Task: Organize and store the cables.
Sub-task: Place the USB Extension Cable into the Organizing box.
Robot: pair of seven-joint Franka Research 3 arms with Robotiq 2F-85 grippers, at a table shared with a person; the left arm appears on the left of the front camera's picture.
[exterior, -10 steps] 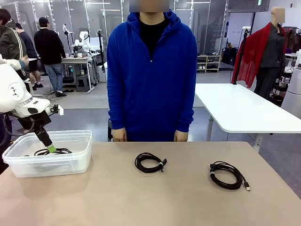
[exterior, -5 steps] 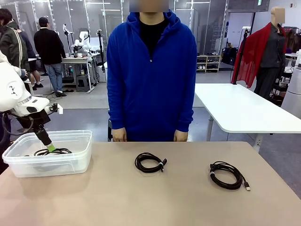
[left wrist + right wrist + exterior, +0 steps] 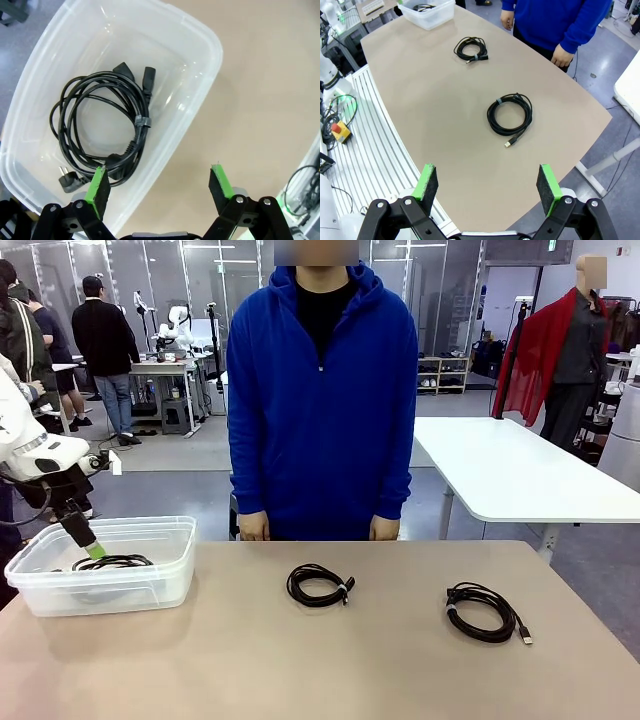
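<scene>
Four cables are seen. The first two are laid inside the clear bin (image 3: 150,523) at the table's (image 3: 300,670) far left. The third coil (image 3: 342,590) is found at the middle, and the fourth coil (image 3: 500,625), ended by a USB plug, at the right. The left gripper (image 3: 160,182) is held open and empty over the bin. The right gripper (image 3: 487,185) is spread wide, empty, above the near right edge. Were only one strand pinched, a coil could be pulled loose and dragged.

Left gripper (image 3: 158,174), right gripper (image 3: 487,172) open.
</scene>
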